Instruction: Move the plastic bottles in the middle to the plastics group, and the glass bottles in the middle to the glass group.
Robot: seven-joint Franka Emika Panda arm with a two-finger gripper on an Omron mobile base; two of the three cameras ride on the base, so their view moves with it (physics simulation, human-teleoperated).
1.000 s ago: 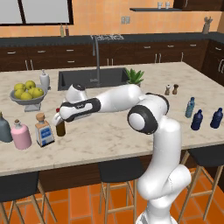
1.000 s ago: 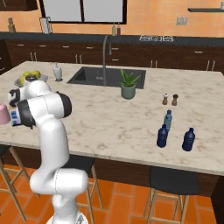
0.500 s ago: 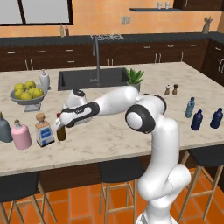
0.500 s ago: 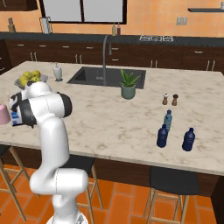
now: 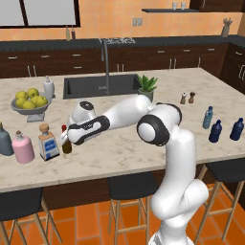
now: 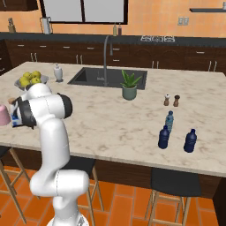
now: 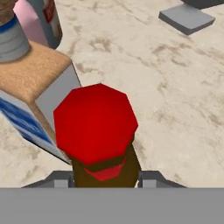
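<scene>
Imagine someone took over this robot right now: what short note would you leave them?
Claw: shut on the brown bottle, red cap up, low at the counter's left end.
Next to it stand the square cork-topped bottle, pink bottle and grey-blue bottle.
Far right: navy bottle between the teal bottle and another navy bottle.
Done: navy and square bottles look sorted.
Left: set the brown bottle down, release.

dark-brown bottle (image 7: 105, 168) with red cap, blue-white labelled clear bottle (image 5: 48, 142), pink bottle (image 5: 22, 148), beige marbled counter (image 5: 129, 148)
</scene>
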